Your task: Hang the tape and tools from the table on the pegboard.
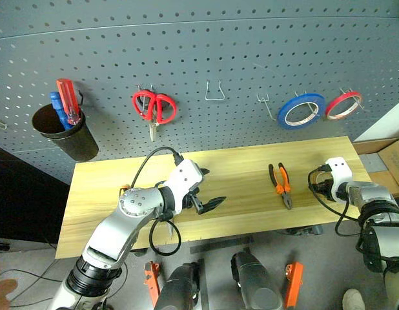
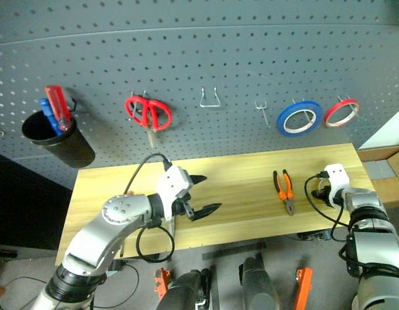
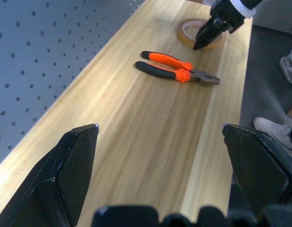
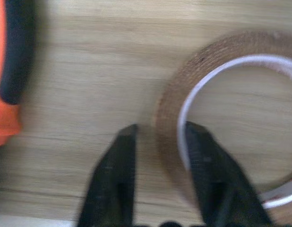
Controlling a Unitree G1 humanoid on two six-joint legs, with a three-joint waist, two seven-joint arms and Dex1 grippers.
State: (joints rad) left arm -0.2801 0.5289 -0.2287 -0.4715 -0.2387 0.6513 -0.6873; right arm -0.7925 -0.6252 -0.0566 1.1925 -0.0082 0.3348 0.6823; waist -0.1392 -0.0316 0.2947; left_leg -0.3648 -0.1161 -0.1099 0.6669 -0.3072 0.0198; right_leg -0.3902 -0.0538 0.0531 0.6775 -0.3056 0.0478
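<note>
**Operator:** While I watched the right wrist feed, the right gripper (image 4: 158, 130) had its fingers drawn close about the wall of the tape (image 4: 169, 118), one outside the ring and one inside. The ring lay flat on the table (image 1: 238, 161).

**Spotter:** Could you see the whole ring?

**Operator:** No. Its far side ran off the edge of that view. From the head camera the right hand stood in front of it, so I could not make it out there. The left wrist camera showed part of it at the table's right end, under the black fingertips.

**Spotter:** And the left side?

**Operator:** The left gripper (image 1: 211, 188) hung over the middle of the table with its jaws spread wide and nothing between them.

**Spotter:** Which way did the pliers (image 1: 281, 184) point?

**Operator:** Their long axis ran across the table's width. The orange-and-black handles lay toward the pegboard (image 1: 219, 39) and the nose toward the front edge. They lay between the two grippers, near the tape but apart from it. In the right wrist view only a slice of one handle showed.

**Spotter:** What hung on the board?

**Operator:** Red scissors (image 1: 154, 106), a blue tape ring (image 1: 301, 110), a red tape ring (image 1: 343, 104) and a black cup (image 1: 65, 135) holding red and blue screwdrivers.
</note>
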